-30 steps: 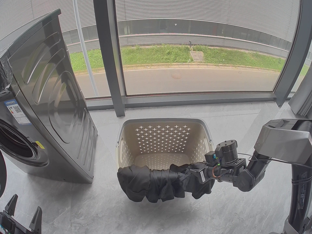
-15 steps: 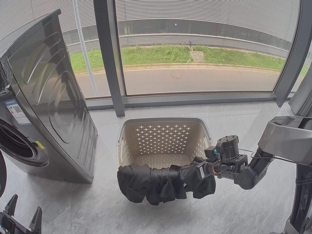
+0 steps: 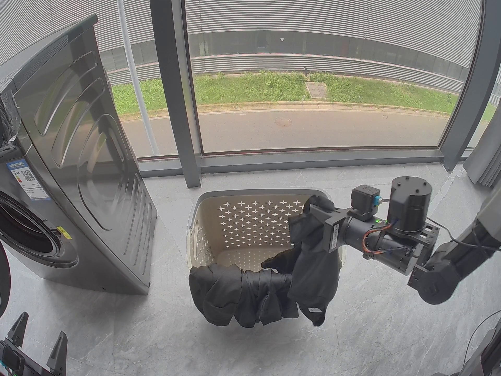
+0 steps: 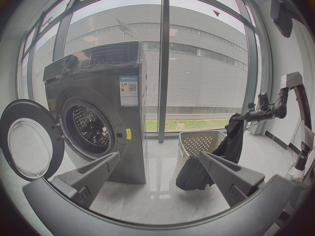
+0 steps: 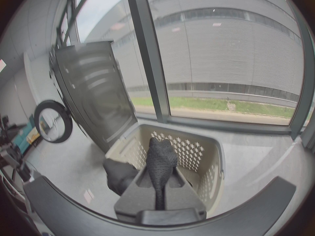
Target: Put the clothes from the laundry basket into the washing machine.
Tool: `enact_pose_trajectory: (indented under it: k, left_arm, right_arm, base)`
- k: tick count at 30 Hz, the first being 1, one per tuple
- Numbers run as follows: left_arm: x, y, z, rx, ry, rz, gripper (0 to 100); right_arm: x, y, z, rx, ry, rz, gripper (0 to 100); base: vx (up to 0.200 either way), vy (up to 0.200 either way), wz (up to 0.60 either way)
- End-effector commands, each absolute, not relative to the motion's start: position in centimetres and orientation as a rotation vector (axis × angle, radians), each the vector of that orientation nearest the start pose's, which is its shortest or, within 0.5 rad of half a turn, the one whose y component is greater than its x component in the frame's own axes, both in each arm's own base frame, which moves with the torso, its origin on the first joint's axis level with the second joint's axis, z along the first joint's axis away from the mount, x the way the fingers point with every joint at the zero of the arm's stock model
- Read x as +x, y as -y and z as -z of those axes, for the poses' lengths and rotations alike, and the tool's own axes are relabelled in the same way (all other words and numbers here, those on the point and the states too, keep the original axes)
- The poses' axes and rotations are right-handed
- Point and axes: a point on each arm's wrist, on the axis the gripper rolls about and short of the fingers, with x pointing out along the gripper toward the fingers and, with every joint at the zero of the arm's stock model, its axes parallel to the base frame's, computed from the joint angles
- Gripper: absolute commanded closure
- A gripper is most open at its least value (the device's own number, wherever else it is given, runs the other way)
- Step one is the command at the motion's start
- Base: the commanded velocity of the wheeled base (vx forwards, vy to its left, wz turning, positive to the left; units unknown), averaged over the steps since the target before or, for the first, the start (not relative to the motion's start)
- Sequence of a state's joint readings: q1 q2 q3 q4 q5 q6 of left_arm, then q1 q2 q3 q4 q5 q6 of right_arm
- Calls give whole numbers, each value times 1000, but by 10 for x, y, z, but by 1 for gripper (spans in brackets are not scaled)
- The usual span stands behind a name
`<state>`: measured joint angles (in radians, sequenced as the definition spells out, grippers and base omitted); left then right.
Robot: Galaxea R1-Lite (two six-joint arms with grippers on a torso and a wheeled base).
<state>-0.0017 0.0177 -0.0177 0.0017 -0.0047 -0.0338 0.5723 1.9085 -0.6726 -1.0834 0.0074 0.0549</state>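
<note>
Above the right side of the laundry basket (image 3: 261, 191), at roughly 3 o'clock from its middle in the head view, your right end effector (image 3: 313, 212) is clamped tight on a black garment (image 3: 310, 272). The right wrist view shows the cloth (image 5: 160, 154) pinched between the two fingers (image 5: 144, 181), with a knob of fabric sticking out past their tips. From that grip a long fold hangs down across the basket's near right corner. The rest of the garment lies bunched along the near rim at 6 o'clock and sags over the outside of the wall toward the floor (image 3: 156, 330). It looks like one piece, though you cannot tell for sure.

The basket is cream, with star-shaped holes, and stands on the grey floor in front of the window (image 3: 313, 79). The washing machine (image 3: 78, 157) stands at 9 o'clock from the basket, near it but not touching. In the left wrist view its round door (image 4: 29, 148) is swung wide open and the drum (image 4: 90, 127) is exposed.

Your left end effector (image 3: 37, 340) sits at 7 o'clock, low in the head view and well apart from the basket. Its fingers (image 4: 98, 174) are spread wide with nothing between them.
</note>
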Motion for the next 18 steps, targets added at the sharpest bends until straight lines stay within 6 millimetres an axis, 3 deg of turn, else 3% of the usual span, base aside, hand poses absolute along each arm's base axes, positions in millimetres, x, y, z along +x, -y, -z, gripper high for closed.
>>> enact_pose_trajectory:
  k: [1, 7, 14, 18]
  left_arm:
    - [-23, 0, -75, -32, -1, -6, 0]
    - [-23, 0, -75, -25, -1, -3, 0]
    - [-23, 0, -75, -20, 0, 6, 0]
    - [-23, 0, -75, -37, -2, 6, 0]
  right_arm:
    - [233, -167, -165, 131, -20, -611, 100]
    - [215, -160, -153, 239, -15, -630, 100]
    - [223, -161, -151, 248, 54, -621, 100]
    - [217, -156, -144, 237, 22, -610, 100]
  base:
    - [0, 0, 0]
    - [0, 0, 0]
    - [0, 0, 0]
    - [0, 0, 0]
